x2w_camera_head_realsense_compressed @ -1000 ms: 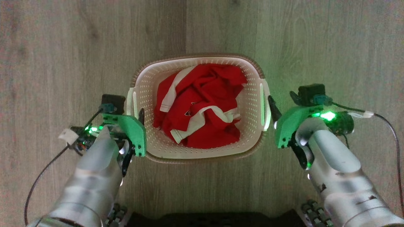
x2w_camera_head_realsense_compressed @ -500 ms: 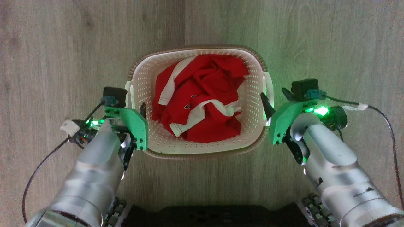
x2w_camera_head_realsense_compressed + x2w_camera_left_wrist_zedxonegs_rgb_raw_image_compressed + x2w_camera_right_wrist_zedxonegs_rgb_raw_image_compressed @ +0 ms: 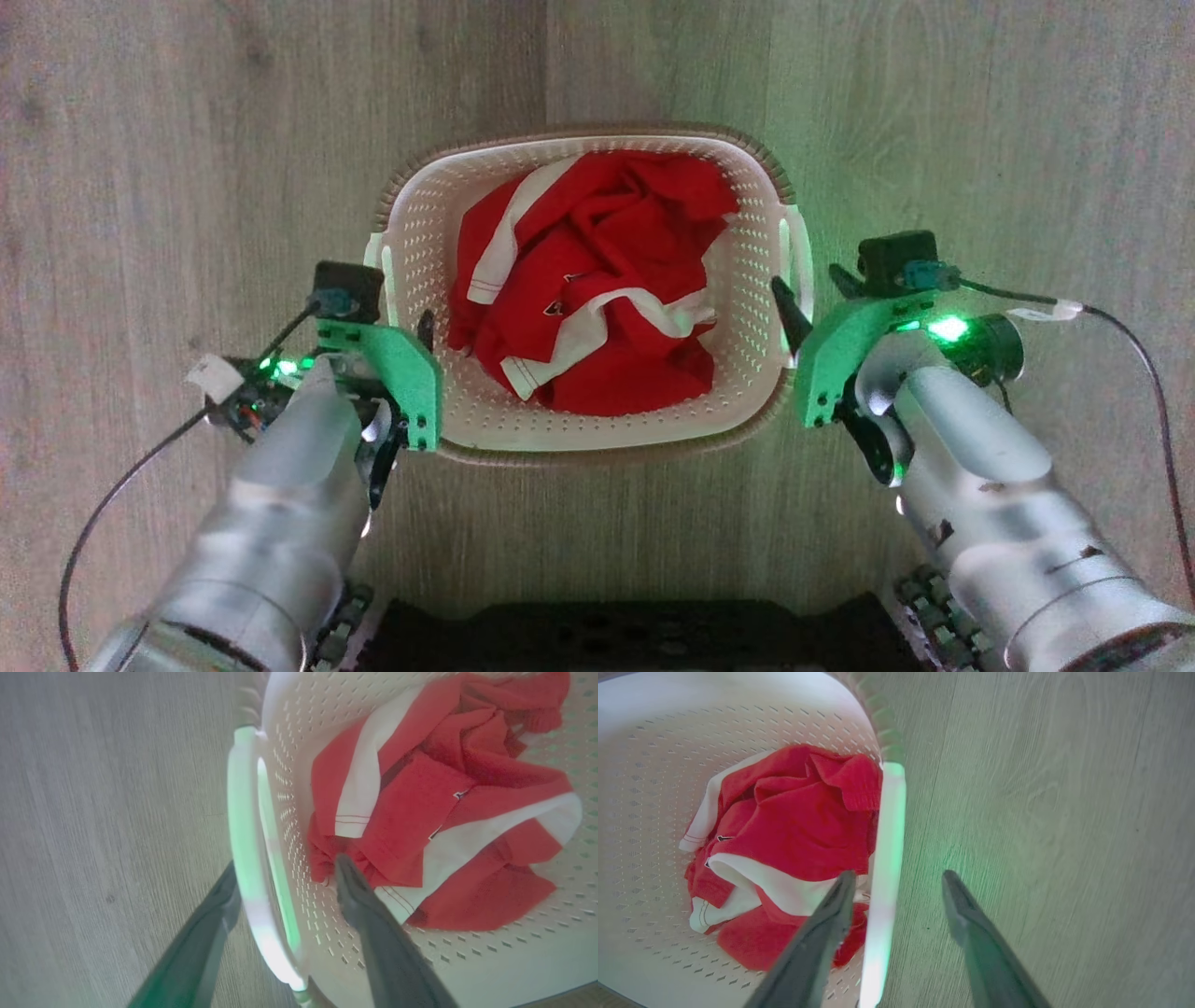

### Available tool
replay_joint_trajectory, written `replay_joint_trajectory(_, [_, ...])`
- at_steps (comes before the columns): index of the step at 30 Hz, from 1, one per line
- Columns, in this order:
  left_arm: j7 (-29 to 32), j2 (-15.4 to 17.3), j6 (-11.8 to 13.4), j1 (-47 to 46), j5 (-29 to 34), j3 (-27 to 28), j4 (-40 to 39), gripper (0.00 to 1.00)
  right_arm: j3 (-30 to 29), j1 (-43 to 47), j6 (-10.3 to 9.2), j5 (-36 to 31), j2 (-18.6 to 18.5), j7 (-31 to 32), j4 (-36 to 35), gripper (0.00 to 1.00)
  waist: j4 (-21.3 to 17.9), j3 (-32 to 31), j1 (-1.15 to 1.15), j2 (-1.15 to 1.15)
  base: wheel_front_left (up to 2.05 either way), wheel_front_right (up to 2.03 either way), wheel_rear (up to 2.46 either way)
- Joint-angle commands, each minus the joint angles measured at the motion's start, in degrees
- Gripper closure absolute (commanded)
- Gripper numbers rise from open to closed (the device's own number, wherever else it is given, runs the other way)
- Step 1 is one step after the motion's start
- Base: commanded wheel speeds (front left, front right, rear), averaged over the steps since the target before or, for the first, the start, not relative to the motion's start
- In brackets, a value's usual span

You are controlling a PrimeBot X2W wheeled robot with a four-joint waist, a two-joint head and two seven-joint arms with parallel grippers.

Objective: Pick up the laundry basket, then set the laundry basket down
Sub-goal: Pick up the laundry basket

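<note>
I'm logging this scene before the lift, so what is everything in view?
basket: one, cream-white with a brown rim, on the floor between the two grippers
handles: two, white, one on each short side of the basket
garment: one, red with white bands, crumpled inside the basket
floor: one, grey wood-grain planks, under everything
left gripper: one, dark fingers on a green mount, open, astride the left handle
right gripper: one, dark fingers on a green mount, open, astride the right handle
forearms: two, silver, lower corners of the head view
base: one, black, bottom edge of the head view
</note>
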Motion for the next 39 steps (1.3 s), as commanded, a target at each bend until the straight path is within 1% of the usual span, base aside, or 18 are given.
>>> replay_joint_trajectory(1, [-0.4,1.3,0.7,0.2,-0.7,0.3,0.0,0.3,1.4,1.8,0.4,0.8,0.7,-0.3,-0.3,0.54,0.0,0.0,0.0,-0.01,0.0,0.0,0.0])
replay_joint_trajectory(2, [-0.5,1.3,0.7,0.1,-0.9,0.1,0.1,0.53,1.6,1.7,0.4,1.0,0.7,-0.2,-0.1,0.78,0.1,0.0,0.0,-0.01,0.0,0.0,0.0])
replay_joint_trajectory(3, [-0.5,1.3,0.8,0.1,-1.1,-0.2,0.1,0.71,1.8,1.7,0.4,1.3,0.7,-0.2,0.0,0.99,0.1,0.0,0.0,-0.01,0.0,0.0,0.0])
replay_joint_trajectory(4, [-0.6,1.3,0.8,0.1,-1.3,-0.4,0.1,0.94,1.9,1.6,0.4,1.5,0.7,-0.1,0.2,1.0,0.1,0.1,0.0,-0.01,0.0,0.0,0.0])
replay_joint_trajectory(5, [-0.6,1.3,0.8,0.0,-1.5,-0.6,0.1,1.0,2.0,1.5,0.4,1.7,0.7,-0.1,0.3,1.0,0.1,0.1,0.0,-0.01,0.0,0.0,0.0])
replay_joint_trajectory(16, [-1.0,1.3,0.6,-0.6,-3.8,-2.7,0.3,1.0,3.0,0.5,0.4,3.4,0.7,-0.4,1.9,1.0,0.2,0.0,0.0,-0.01,0.0,0.0,0.0])
replay_joint_trajectory(26, [-1.1,1.3,-0.1,-0.9,-3.4,-5.2,1.0,1.0,4.0,0.0,0.4,5.7,0.7,0.3,3.3,1.0,-0.2,-2.0,0.0,-0.01,0.0,0.0,0.0])
replay_joint_trajectory(34, [-1.1,2.1,-2.2,-1.2,-2.4,-7.1,1.4,1.0,5.8,-0.3,0.4,7.5,0.7,2.1,3.9,1.0,-0.6,-5.8,0.0,-0.01,0.0,0.0,0.0])
replay_joint_trajectory(39, [0.8,2.6,-4.1,-1.2,-1.9,-8.4,1.5,1.0,7.7,-0.3,0.4,8.4,0.7,5.5,3.8,1.0,-0.5,-9.1,0.0,-0.01,0.0,0.0,0.0])
